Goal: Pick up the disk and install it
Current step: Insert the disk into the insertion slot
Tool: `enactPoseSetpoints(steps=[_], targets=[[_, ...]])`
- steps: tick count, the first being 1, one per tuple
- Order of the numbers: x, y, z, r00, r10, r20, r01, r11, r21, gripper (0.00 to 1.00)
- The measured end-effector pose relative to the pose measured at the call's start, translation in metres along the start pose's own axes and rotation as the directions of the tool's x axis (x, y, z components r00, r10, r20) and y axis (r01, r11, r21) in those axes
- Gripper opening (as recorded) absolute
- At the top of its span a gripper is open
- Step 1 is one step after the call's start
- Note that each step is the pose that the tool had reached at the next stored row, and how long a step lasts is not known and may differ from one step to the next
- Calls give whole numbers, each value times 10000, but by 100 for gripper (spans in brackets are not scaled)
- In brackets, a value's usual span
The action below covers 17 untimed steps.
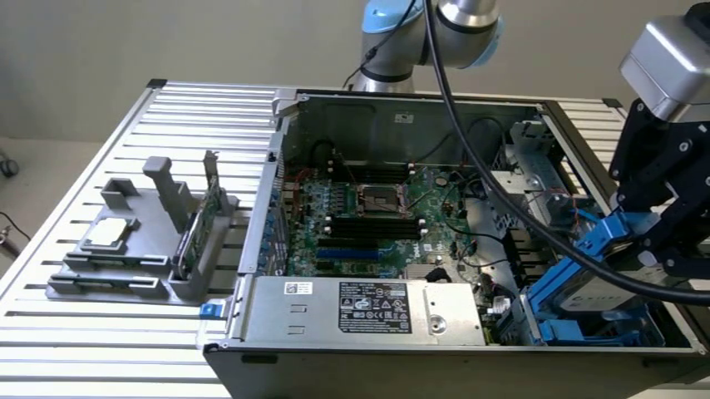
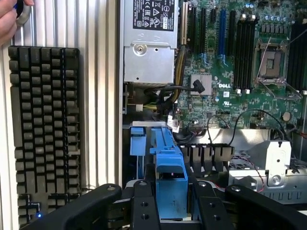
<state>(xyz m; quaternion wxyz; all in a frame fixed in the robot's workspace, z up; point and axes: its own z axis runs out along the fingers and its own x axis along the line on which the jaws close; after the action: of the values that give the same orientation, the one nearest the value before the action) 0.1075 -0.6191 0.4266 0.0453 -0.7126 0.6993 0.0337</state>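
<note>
Slatted counter (image 1: 100,349): carries open computer case (image 1: 400,108). Drive bay (image 1: 599,334), case corner at the exterior view's right: disk (image 1: 583,287) tilted just above it, partly closed claw (image 2: 173,191) clamped on it. Judged: square disk to bay, clear the cables (image 1: 488,179)

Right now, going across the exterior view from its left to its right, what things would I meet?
Square silver chip on the grey holder → thin green circuit card standing upright → processor socket on the motherboard → disk with blue rails, tilted over the case's drive bay.
</note>
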Motion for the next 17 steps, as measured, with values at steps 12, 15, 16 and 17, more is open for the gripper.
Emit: enactPoseSetpoints(steps=[12, 15, 16, 17], targets=[[7, 1, 65, 9997, -240, 105, 241, 9997, -24, 41], [7, -8, 67, 9995, -282, 110, 282, 9996, -29, 41], [8, -17, 67, 9995, -288, 110, 288, 9996, -30, 41], [9, -32, 68, 9995, -293, 111, 293, 9996, -30, 41]])
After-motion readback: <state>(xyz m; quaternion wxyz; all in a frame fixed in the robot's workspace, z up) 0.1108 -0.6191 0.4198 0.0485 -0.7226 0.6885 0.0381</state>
